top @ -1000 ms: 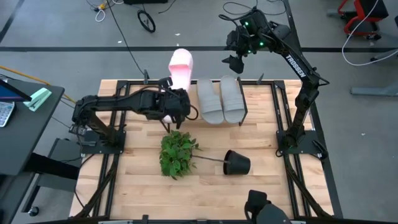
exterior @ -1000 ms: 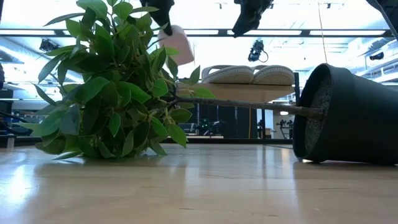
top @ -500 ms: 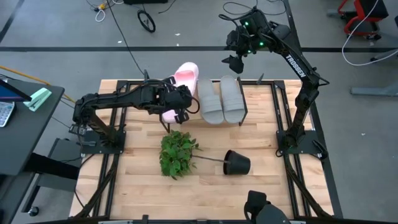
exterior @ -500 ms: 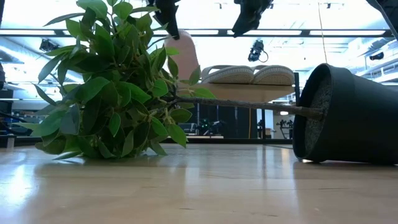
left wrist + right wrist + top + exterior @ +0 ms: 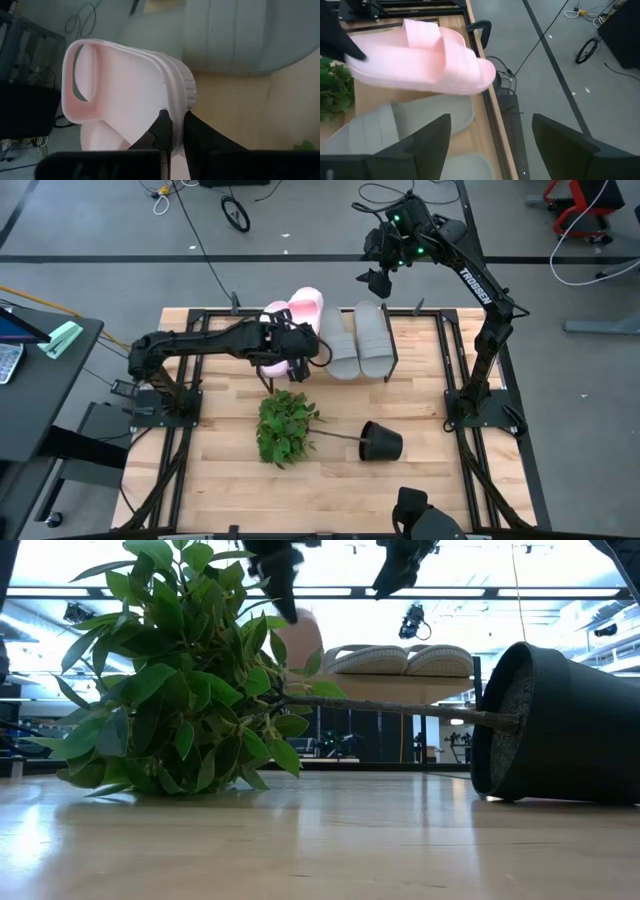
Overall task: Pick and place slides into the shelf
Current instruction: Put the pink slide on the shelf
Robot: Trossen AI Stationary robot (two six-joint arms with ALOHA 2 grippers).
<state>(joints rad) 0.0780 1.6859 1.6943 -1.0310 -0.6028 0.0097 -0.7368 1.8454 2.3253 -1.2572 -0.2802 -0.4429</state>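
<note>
Pink slide held at the shelf

The left gripper [image 5: 293,358] has its jaws clamped on the heel of a pink slide [image 5: 297,315] over the shelf [image 5: 400,688] near the tabletop's far edge, beside two grey slides [image 5: 355,340]. The right gripper [image 5: 378,280] hovers above, jaws spread wide, empty.

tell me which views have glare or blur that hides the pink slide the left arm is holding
Low view: bright backlight from the ceiling lights and windows leaves the left gripper a dark silhouette, and leaves of the plant cover part of the pink slide. Left wrist view: the slide is close and soft, slightly out of focus. High view: evenly lit, slide clear.
</note>
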